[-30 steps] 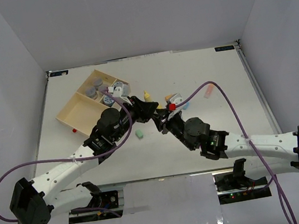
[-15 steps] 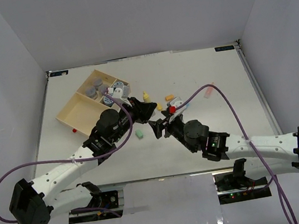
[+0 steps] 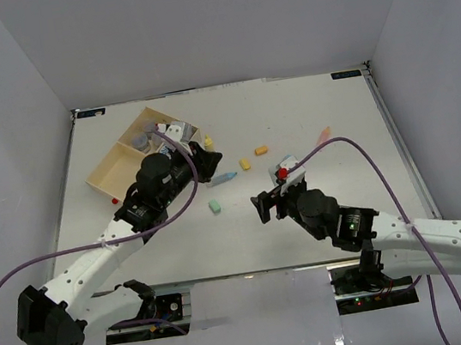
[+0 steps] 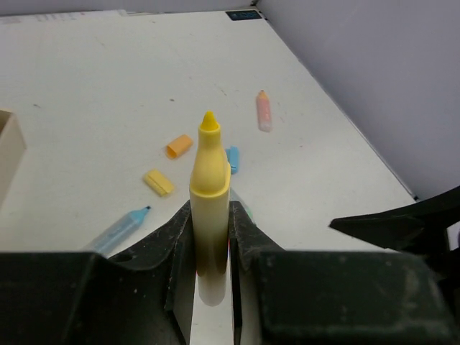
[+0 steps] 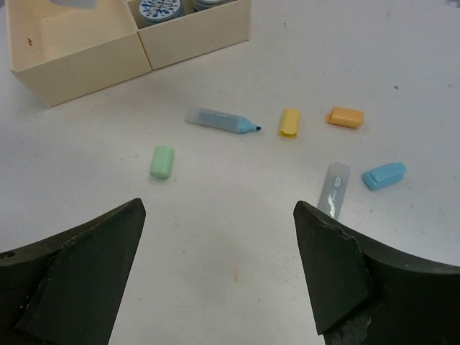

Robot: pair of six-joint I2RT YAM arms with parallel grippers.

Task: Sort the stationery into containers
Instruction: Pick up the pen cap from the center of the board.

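My left gripper (image 4: 210, 219) is shut on a yellow marker (image 4: 208, 172), whose tip points away from it. From above, that gripper (image 3: 200, 157) hovers by the pale-wood tray (image 3: 111, 173), which holds grey rolls (image 3: 150, 130). My right gripper (image 5: 219, 215) is open over bare table with nothing between its fingers (image 5: 86, 273); in the top view it (image 3: 268, 205) sits right of centre. Loose on the table lie a blue marker (image 5: 219, 120), a green cap (image 5: 162, 162), a yellow cap (image 5: 289, 122), an orange cap (image 5: 345, 117), a blue cap (image 5: 384, 175) and a green marker (image 5: 334, 189).
A pink stick (image 3: 324, 134) lies apart at the right of the table. A patterned roll (image 5: 159, 8) shows in a small tray section. The right arm's purple cable (image 3: 358, 158) arcs over the right half. White walls enclose the table on three sides.
The left gripper carried the yellow marker left toward the tray. The right gripper opened wide and drew back toward the near right, away from the left one.
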